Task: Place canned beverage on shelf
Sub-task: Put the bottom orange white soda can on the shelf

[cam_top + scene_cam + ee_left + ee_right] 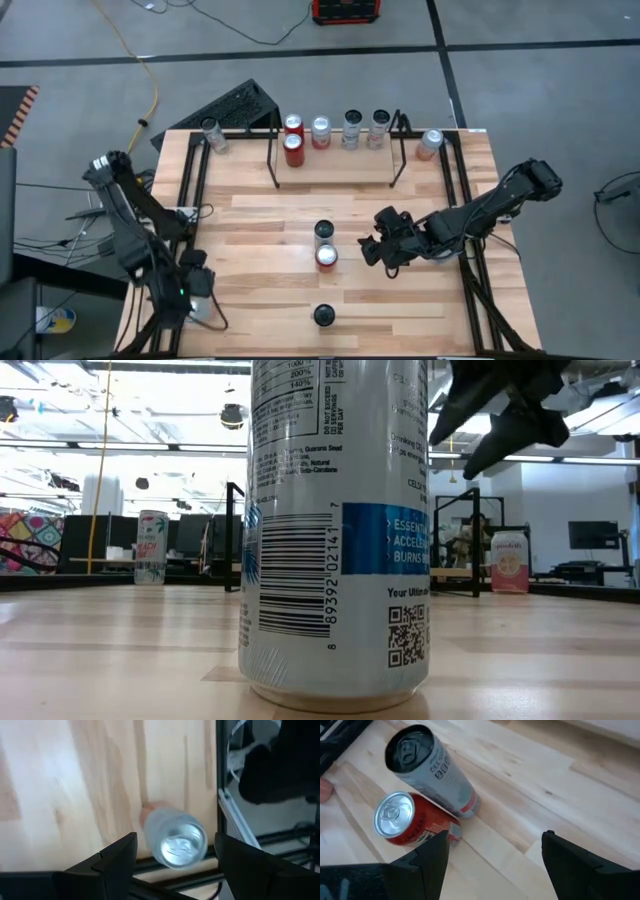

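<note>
Your right gripper [372, 250] hangs open, holding nothing, just right of the red can [326, 258] and grey can [324, 232], which stand touching mid-table. The shelf [335, 160] sits at the far edge with five cans on it. Bare wood lies between. Your left gripper [195, 290] moves open near the left rail [190, 190]. A black-topped can [324, 316] stands at the near edge.

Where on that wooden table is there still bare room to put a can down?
Free: the wide strip of table between the shelf and the two middle cans, and the left half. Crowded: the shelf's cans at the back, and beside the middle cans, where the right gripper hangs with open fingers.
</note>
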### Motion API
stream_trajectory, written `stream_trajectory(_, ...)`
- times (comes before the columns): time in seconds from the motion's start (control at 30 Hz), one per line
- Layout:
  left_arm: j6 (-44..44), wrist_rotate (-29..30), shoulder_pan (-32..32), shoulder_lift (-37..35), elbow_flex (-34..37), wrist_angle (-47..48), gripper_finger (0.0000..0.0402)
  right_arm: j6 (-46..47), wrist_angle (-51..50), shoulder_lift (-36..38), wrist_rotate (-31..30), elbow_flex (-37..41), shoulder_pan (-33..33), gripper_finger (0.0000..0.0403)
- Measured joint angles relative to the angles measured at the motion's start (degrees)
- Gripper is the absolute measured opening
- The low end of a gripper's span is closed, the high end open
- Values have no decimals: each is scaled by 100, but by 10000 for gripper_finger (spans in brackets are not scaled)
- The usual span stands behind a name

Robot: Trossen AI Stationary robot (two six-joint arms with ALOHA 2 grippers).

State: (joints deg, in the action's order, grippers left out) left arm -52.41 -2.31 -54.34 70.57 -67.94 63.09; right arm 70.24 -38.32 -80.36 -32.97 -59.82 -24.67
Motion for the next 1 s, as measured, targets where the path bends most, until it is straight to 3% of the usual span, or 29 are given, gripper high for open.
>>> stream_trajectory(0.43, -213, 156, -654, 942, 0, -6, 252, -173, 199, -63, 37, -2, 25, 291)
stream_trajectory(1.0, -352, 160, -952, 1121, 0, -105, 252, -171, 419, -63, 183, -2, 39, 291)
